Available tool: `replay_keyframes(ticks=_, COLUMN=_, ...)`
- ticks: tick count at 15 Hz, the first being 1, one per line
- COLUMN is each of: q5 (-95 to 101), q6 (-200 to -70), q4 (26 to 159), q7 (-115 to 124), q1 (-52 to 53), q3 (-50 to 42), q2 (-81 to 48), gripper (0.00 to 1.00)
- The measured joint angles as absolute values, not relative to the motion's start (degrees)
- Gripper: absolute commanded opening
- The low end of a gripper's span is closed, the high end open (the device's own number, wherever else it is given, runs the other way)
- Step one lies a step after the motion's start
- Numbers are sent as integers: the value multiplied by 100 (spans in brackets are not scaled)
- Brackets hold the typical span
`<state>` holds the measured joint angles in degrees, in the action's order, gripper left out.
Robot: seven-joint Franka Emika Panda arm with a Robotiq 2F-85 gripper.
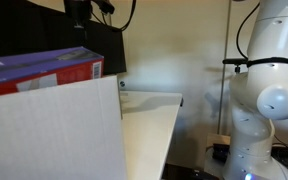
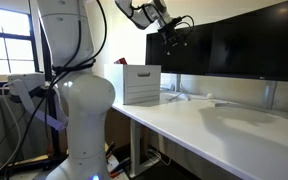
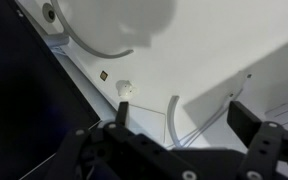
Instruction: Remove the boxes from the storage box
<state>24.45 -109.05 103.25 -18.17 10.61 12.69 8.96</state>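
Pincer [image 2: 172,35] is wide open and holds nothing. In the wrist view its fingers [image 3: 246,118] are spread over the bare white worktop [image 3: 234,50]. It hangs high, above and a bit to the side of the storage box [image 2: 139,85], well clear of it. The storage box stands on the worktop by the robot base [image 2: 79,110]. A red-and-purple carton [image 1: 44,72] shows above its near wall. Dark monitors [image 2: 244,45] are behind.

opposing exterior views along desk [image 2: 234,130], storage box [image 2: 141,84] in both; wrist view downward
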Motion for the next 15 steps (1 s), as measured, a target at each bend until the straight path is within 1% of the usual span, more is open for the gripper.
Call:
replay_keyframes(ticks=5, q5=1999, q6=-10144, q4=9929, q7=-2352, q1=1449, q3=1404, q2=1160, gripper=100)
replay_keyframes(ticks=10, q5=1415, q6=-9342, q4=9930, q7=-2409, q1=2059, q3=1861, q2=1672, gripper=100)
replay_keyframes(ticks=13, q5=1352, q6=-9268, q4=9931, q7=-2409, q1=2310, q3=2099, q2=1659, gripper=100)
replay_keyframes(ticks=15, q5=1352, q6=-9460, q4=9930, q7=-2467, q1=2398, q3=2191, q2=1514, gripper=100)
